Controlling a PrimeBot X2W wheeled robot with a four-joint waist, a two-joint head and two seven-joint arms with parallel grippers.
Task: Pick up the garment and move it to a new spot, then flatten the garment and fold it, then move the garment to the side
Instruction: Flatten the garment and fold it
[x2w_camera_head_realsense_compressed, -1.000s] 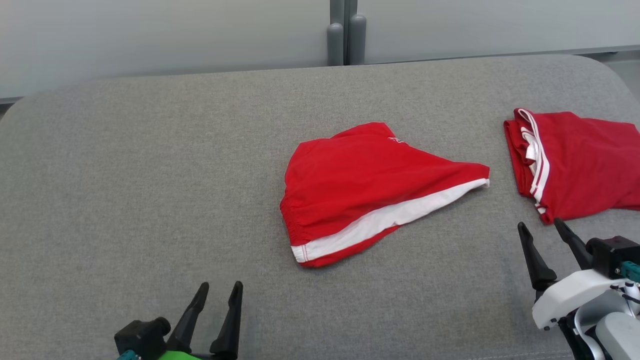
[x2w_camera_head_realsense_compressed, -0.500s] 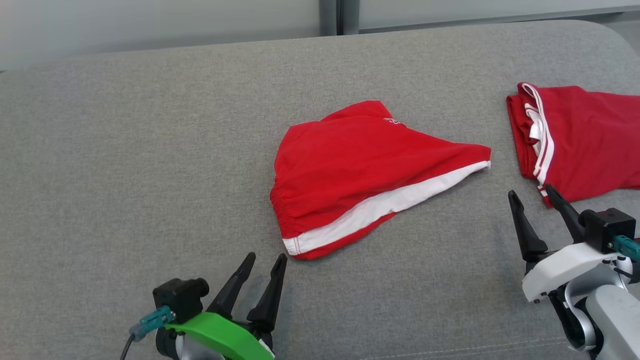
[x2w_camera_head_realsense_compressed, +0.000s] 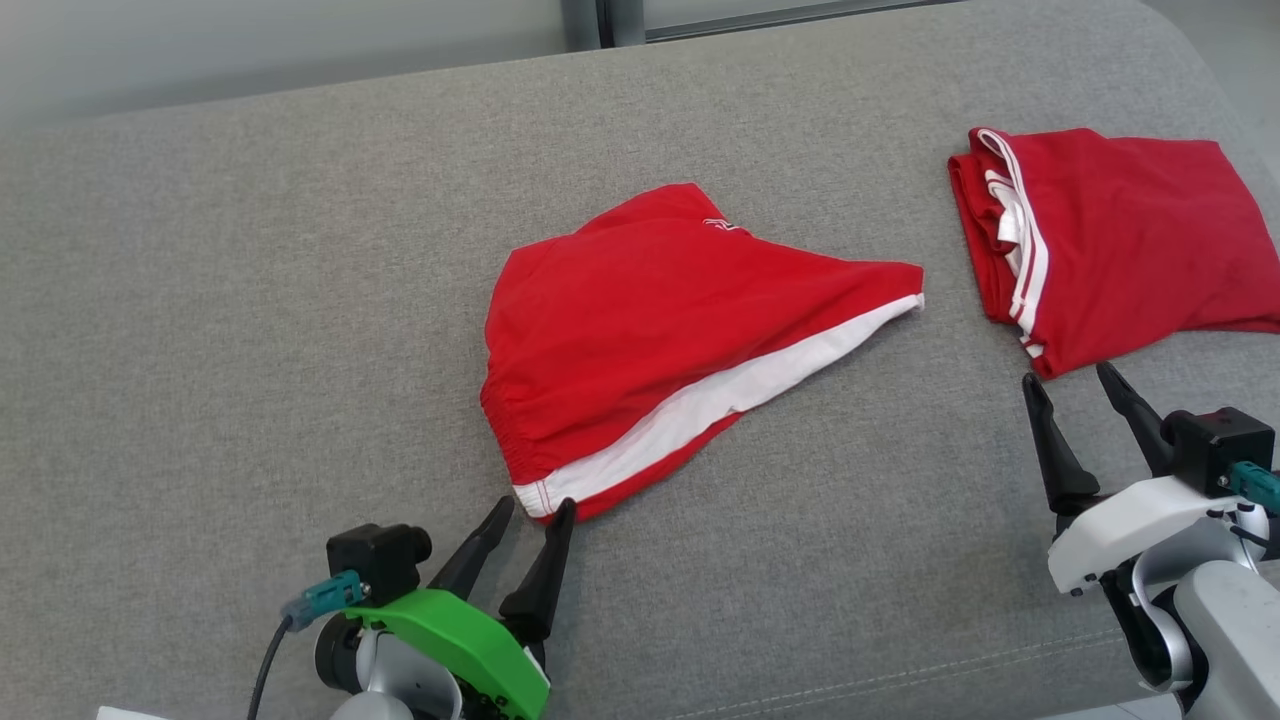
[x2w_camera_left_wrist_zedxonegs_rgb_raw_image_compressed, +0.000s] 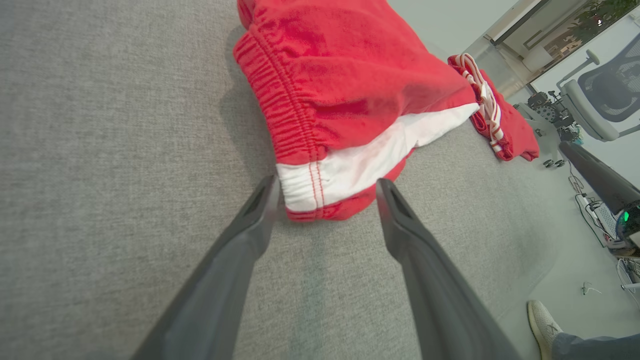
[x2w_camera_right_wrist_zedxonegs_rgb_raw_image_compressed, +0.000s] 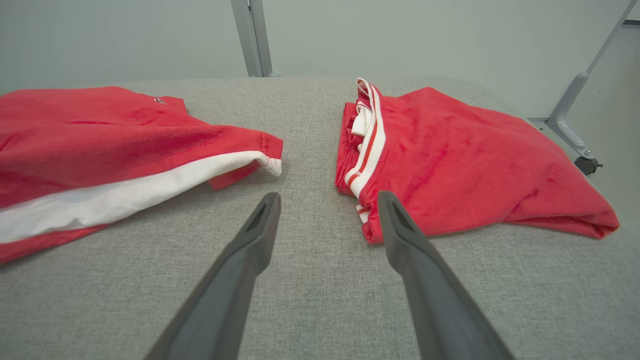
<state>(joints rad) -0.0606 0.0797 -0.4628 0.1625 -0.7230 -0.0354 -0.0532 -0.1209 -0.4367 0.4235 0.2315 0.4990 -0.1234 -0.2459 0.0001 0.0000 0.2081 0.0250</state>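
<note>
jaws parted on both arms. left gripper (x2w_camera_head_realsense_compressed: 536, 505) sets its tips either side of the near waistband corner of the red garment (x2w_camera_head_realsense_compressed: 660, 330), mid grey cushion (x2w_camera_head_realsense_compressed: 250, 300); right gripper (x2w_camera_head_realsense_compressed: 1066, 375) hovers near a folded red garment (x2w_camera_head_realsense_compressed: 1110, 250).

Dark tapered jaws, green left cover (x2w_camera_head_realsense_compressed: 455, 640), white right shell (x2w_camera_head_realsense_compressed: 1130, 530), teal plugs (x2w_camera_head_realsense_compressed: 325, 598), perhaps connectors

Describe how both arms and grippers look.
The left gripper has two long, dark, tapered fingers on a bright green cover, with a black block, a teal plug and a grey cable. The right gripper has matching fingers on a white housing, its own black block and teal plug, and a pale grey forearm.
</note>
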